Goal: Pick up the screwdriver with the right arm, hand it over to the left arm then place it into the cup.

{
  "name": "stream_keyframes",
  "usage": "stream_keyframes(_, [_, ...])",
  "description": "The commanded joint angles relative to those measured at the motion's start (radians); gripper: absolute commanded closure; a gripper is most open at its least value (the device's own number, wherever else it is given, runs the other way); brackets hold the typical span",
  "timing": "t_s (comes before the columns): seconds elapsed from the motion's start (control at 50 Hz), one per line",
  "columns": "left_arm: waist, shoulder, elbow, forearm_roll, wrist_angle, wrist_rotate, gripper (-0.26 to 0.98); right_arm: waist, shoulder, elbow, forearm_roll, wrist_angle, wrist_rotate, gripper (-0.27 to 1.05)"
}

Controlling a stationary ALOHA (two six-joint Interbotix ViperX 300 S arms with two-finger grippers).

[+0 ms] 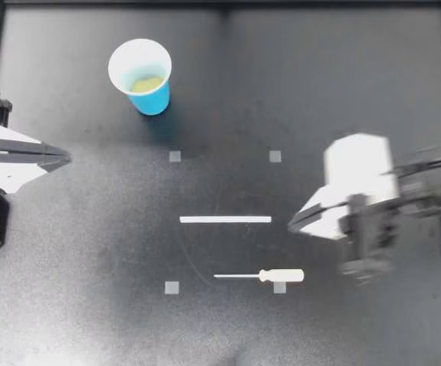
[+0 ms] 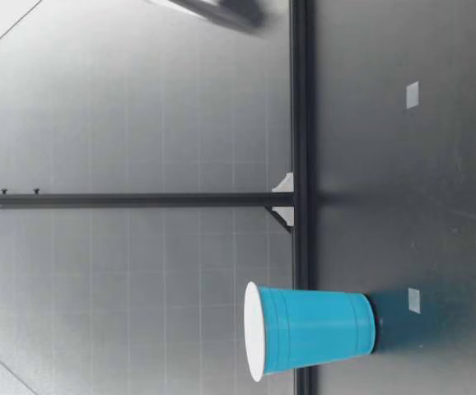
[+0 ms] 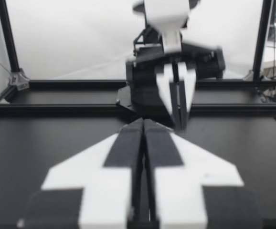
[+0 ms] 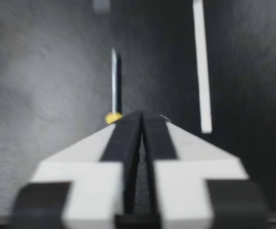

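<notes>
Black matte counter (image 1: 91, 320) spans the scene. Over its right side the right end effector (image 1: 293, 226) hovers closed and empty. At the left edge the left end effector (image 1: 66, 158) is closed too. Far left stands an upright blue plastic cup (image 1: 141, 76). A white strip (image 1: 225, 219) lies mid-counter, and just nearer lies the cream-handled screwdriver (image 1: 262, 275), flat and untouched.

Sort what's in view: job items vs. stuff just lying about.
Job: screwdriver, blue cup, right gripper, left gripper.
Lying about: white strip, grey square markers.
</notes>
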Motion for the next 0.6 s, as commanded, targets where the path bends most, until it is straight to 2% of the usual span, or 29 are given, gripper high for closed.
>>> stream_keyframes(0.0, [0.002,0.008,-0.011,0.000,-0.009,-0.002,0.64,0.005,0.064,-0.054,0.003,0.009,0.006,0.40])
stream_keyframes(0.08, [0.002,0.008,-0.009,-0.002,-0.011,0.000,0.64,0.006,0.130,-0.086,0.003,0.014,0.015,0.21])
stream_keyframes(0.16, [0.003,0.005,-0.009,0.000,-0.009,0.000,0.64,0.018,0.178,-0.112,0.005,0.020,0.017,0.13])
stream_keyframes(0.58, [0.002,0.005,-0.002,0.000,-0.011,-0.006,0.64,0.080,0.357,-0.183,0.003,0.069,0.017,0.15])
